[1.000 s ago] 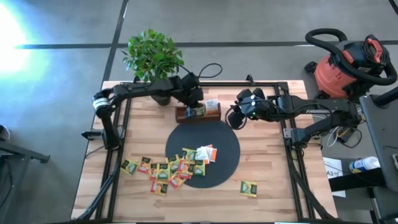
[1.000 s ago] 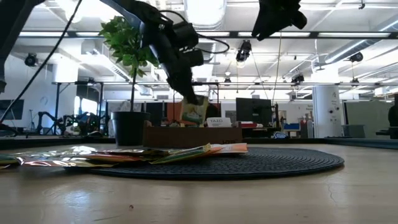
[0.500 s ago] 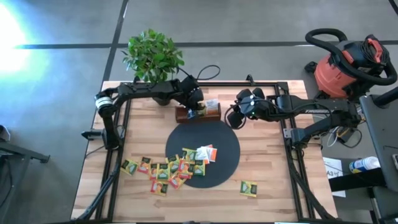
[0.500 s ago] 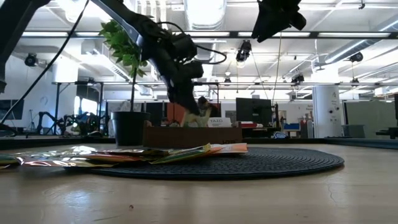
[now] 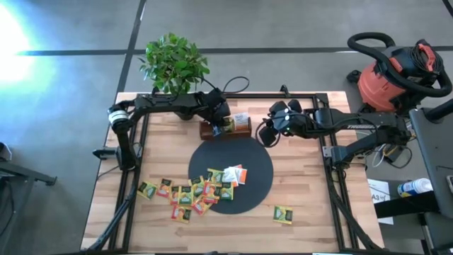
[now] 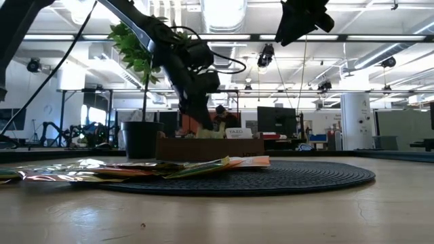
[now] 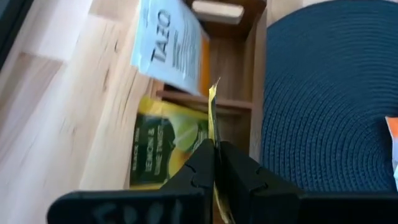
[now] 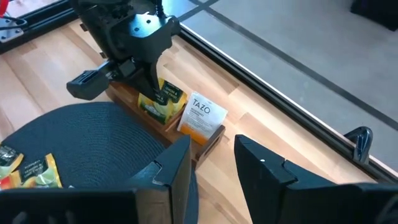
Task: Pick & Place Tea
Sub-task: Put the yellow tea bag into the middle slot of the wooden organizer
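The brown wooden tray [image 5: 225,127] stands at the far rim of the black disc [image 5: 230,176]. It holds a white-with-orange sachet [image 7: 168,43] and a yellow-green sachet [image 7: 161,152], both leaning upright. My left gripper [image 7: 215,158] reaches down into the tray, shut on another yellow-green sachet. Several loose sachets [image 5: 195,191] lie in a heap on the disc's near-left rim. One more [image 5: 283,214] lies alone on the wood. My right gripper [image 8: 211,162] is open and hovers right of the tray [image 8: 186,134], well above the table. My left gripper pinches the yellow-green sachet between its two fingers, and the sachet shows edge-on [image 7: 213,106]. The fingers come slanting down from above at the tray's left end. The sachet stands upright past the fingertips, down inside the tray [image 6: 210,146]; whether it touches the tray floor is hidden.
A potted plant [image 5: 173,64] stands at the table's far edge just behind the left arm. A black metal frame [image 5: 138,170] runs along the table's sides. Bare wood lies right of the disc. A red vacuum [image 5: 393,74] sits off the table at far right.
My left gripper has moved down toward the tray, still shut on the sachet. The sachet stood above the tray wall in the low view a second ago and now sits mostly behind it.
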{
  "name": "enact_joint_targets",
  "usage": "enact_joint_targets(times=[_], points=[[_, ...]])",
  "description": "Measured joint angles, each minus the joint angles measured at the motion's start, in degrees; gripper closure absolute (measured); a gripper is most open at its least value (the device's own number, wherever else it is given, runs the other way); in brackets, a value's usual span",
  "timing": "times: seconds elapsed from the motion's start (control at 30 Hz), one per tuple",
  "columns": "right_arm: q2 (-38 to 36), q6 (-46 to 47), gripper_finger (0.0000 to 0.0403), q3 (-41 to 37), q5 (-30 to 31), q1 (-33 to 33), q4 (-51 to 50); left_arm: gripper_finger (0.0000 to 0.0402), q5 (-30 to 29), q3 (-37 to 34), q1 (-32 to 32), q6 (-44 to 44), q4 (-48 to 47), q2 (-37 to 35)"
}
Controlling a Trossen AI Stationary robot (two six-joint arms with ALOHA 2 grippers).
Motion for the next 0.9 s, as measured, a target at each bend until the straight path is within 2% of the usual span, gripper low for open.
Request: enact_joint_targets(times=[0.13,0.43,0.6,0.73,0.8,0.9], points=[[0.00,-0.02,0.0287,-0.16,0.00,0.00,-0.02,0.0390,-3.52,-0.13,-0.12,-0.11,-1.96,-0.02],[0.00,-0.83,0.0287,-0.28,0.00,-0.02,0.00,0.0307,-7.33,-0.15,-0.67,-0.08,-2.80,-1.68],[0.00,-1.05,0.0287,-0.36,-0.02,-0.02,0.09,0.0299,-8.77,-0.15,-1.27,1.31,-1.17,-3.19],[0.00,-1.32,0.0287,-0.45,-0.41,-0.02,-0.39,0.0299,-14.46,0.06,-2.09,1.03,-2.19,-5.26],[0.00,-1.94,0.0287,-0.51,-3.07,-0.02,-2.33,0.0298,-14.66,0.12,-3.22,-0.47,-2.74,-7.29],[0.00,-2.27,0.0287,-1.75,-11.40,0.00,-5.59,0.0298,-10.03,-0.03,-6.31,-4.94,-2.66,-11.89]])
